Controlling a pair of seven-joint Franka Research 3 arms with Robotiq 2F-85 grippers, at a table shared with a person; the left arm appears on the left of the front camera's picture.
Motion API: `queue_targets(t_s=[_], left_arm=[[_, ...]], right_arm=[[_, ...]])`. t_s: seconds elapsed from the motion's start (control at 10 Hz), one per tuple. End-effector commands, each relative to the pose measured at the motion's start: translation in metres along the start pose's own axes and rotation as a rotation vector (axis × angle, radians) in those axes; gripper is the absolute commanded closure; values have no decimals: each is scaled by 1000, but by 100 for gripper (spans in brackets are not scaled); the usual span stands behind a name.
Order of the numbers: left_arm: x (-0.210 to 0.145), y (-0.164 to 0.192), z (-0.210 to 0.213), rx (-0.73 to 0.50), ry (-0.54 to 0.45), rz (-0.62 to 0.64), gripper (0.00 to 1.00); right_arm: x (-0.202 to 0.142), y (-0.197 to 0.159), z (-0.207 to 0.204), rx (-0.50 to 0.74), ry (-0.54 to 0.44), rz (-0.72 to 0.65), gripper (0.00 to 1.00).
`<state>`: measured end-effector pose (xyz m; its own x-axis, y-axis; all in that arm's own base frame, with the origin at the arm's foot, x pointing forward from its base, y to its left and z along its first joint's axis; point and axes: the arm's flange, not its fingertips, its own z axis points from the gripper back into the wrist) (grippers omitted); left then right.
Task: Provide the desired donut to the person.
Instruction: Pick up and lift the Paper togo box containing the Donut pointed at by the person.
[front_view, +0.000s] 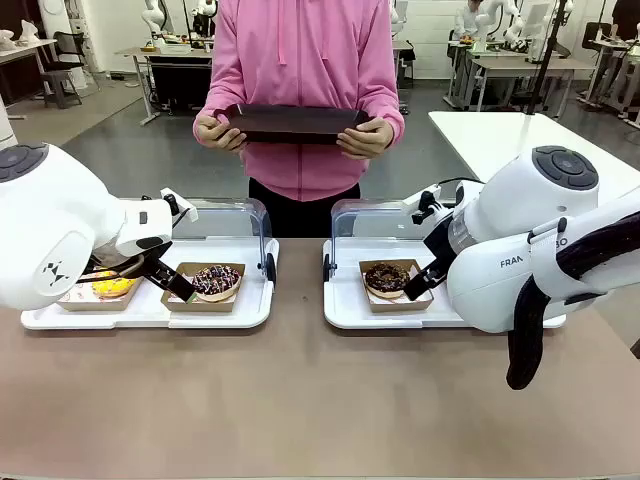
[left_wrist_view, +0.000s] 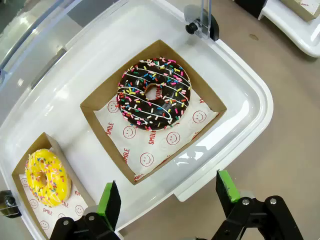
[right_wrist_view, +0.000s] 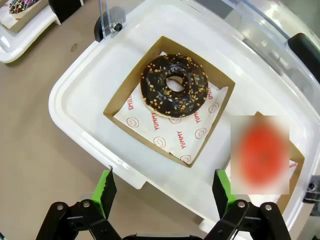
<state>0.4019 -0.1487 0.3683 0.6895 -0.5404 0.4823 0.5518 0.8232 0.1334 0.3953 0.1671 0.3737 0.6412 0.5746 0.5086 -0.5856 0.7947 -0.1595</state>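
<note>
Across the table stands the person (front_view: 300, 90) in a pink hoodie, holding a dark flat box (front_view: 295, 123) in both hands. A chocolate donut with coloured sprinkles (left_wrist_view: 154, 93) lies in a cardboard tray, and beside it a yellow sprinkled donut (left_wrist_view: 47, 177); both sit in the left white tray (front_view: 150, 310). My left gripper (left_wrist_view: 170, 197) hovers open over that tray's near edge. A chocolate donut with nut bits (right_wrist_view: 174, 85) sits in a cardboard tray on the right white tray (right_wrist_view: 90, 135). My right gripper (right_wrist_view: 162, 190) hangs open above its near rim.
Each white tray has a clear hinged lid (front_view: 230, 220) standing open at its back. The brown tabletop (front_view: 300, 400) in front of the trays is bare. A white table (front_view: 510, 140) stands at the far right. A blurred reddish item (right_wrist_view: 260, 155) lies in a second cardboard tray.
</note>
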Motion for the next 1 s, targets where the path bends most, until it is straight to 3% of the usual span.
queue_targets(t_s=[0.0,0.9], left_arm=[[0,0,0,0,0,-1,0],[0,0,0,0,0,-1,0]], right_arm=[[0,0,0,0,0,0,0],[0,0,0,0,0,0,0]])
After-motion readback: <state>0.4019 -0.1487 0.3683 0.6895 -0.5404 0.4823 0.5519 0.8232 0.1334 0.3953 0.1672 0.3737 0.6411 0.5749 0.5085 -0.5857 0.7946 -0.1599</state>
